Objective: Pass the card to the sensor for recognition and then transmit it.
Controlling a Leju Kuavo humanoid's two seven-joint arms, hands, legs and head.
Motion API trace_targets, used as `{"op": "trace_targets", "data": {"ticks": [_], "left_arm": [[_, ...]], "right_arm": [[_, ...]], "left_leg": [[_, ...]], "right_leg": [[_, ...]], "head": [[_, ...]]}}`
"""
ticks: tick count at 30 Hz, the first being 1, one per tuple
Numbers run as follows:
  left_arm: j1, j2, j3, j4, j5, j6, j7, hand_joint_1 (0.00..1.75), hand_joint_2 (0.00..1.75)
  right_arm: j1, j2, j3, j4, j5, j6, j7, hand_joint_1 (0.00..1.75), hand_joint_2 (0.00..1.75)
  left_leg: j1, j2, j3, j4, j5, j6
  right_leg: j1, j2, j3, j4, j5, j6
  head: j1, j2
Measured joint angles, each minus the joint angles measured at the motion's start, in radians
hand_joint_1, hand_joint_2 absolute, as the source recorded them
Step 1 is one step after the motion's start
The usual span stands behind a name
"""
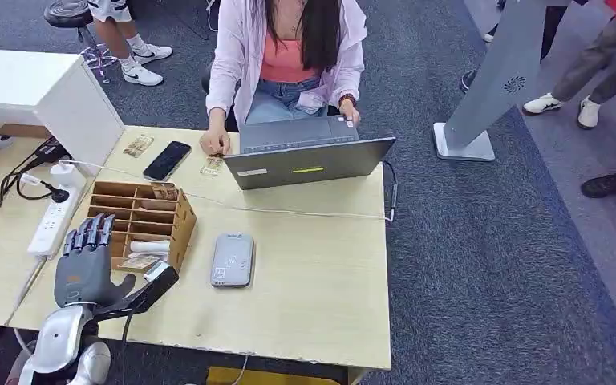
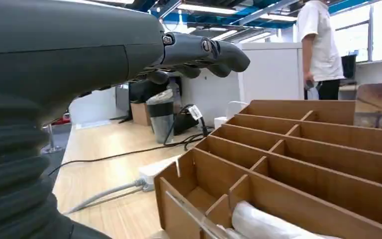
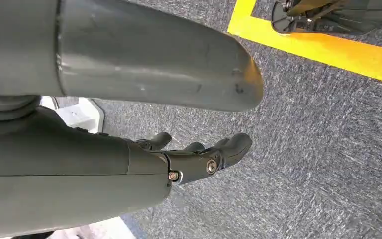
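A wooden organizer with several compartments stands on the left of the table. A card lies in its nearest slot beside a white wrapped item, and another card stands upright at its far end. The grey card sensor lies flat to the organizer's right. My left hand hovers over the organizer's near left corner, fingers straight and apart, holding nothing. Seen from the left wrist, the fingers reach above the organizer. My right hand hangs over carpet, fingers loosely bent, empty.
A seated person works at a grey laptop across the table, one hand by a card. A black phone, another card, a white power strip and a white cabinet are at the left. A thin cable crosses the tabletop.
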Motion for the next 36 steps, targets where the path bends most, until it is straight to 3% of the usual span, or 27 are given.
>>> {"op": "trace_targets", "data": {"ticks": [36], "left_arm": [[-0.026, -0.008, 0.022, 0.090, -0.011, 0.001, -0.018, 0.00, 1.75]], "right_arm": [[-0.001, 0.000, 0.004, 0.000, 0.012, 0.003, 0.001, 0.00, 0.00]], "left_leg": [[0.000, 0.000, 0.000, 0.000, 0.000, 0.000]], "right_leg": [[0.000, 0.000, 0.000, 0.000, 0.000, 0.000]], "head": [[0.000, 0.000]]}}
